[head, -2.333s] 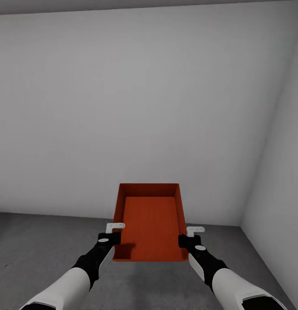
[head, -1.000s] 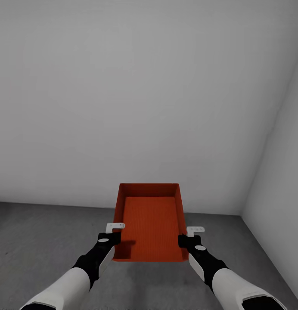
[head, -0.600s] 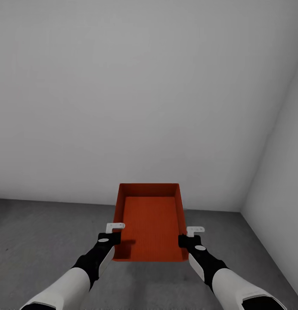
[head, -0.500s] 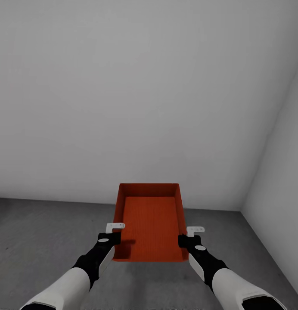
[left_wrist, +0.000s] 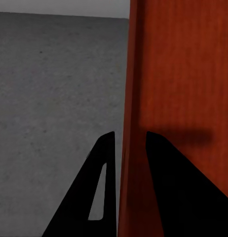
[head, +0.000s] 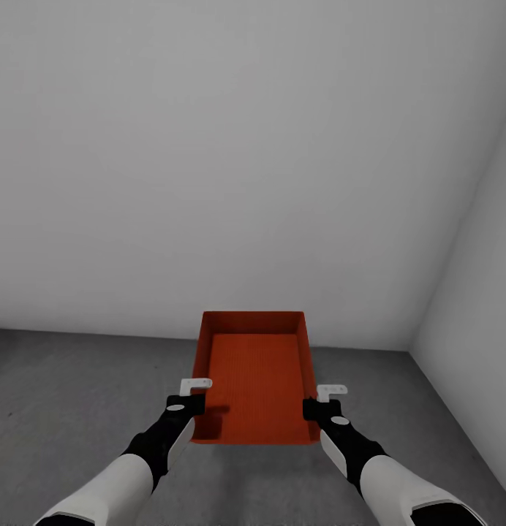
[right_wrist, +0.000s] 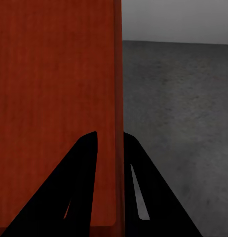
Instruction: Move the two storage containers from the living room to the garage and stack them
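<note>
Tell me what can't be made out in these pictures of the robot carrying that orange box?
- Underside of the storage container: head view looks down into it; its own walls and base hide it.
- Floor straight below the container: covered by it in head view.
- Rest of the container: cut off by the frame edges in both wrist views.
</note>
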Controlling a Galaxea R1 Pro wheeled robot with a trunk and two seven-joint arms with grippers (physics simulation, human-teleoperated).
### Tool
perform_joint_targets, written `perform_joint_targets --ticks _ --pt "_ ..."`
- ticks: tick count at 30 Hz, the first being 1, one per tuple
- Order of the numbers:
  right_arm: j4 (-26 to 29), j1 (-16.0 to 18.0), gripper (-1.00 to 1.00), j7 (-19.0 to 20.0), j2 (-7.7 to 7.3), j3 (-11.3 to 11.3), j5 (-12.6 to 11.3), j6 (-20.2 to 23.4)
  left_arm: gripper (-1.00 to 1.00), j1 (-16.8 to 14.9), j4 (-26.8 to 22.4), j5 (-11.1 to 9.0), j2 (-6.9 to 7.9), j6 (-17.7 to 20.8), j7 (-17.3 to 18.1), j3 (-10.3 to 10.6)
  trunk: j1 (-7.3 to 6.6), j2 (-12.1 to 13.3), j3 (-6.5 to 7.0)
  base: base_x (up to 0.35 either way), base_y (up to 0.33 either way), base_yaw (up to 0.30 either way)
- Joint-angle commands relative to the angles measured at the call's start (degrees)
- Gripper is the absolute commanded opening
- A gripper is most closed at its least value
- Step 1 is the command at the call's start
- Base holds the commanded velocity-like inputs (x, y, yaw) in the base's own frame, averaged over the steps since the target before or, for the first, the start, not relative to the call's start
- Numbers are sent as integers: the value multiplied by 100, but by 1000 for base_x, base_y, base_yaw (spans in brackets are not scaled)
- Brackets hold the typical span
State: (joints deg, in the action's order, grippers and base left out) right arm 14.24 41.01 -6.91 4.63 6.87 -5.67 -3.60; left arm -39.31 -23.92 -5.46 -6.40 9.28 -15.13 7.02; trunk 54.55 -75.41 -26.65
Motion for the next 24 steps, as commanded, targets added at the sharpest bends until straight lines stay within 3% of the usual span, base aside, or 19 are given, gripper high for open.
perform_joint_targets --ticks 1,24 --pt "-15 4 -100 -13 -6 -99 -92 -27 -100 -6 -34 62 60 -32 -78 -306 22 -46 -34 0 0 0" --pt "-17 4 -100 -13 -6 -98 -92 -27 -100 -6 -34 62 60 -32 -78 -301 527 -968 -659 0 0 0"
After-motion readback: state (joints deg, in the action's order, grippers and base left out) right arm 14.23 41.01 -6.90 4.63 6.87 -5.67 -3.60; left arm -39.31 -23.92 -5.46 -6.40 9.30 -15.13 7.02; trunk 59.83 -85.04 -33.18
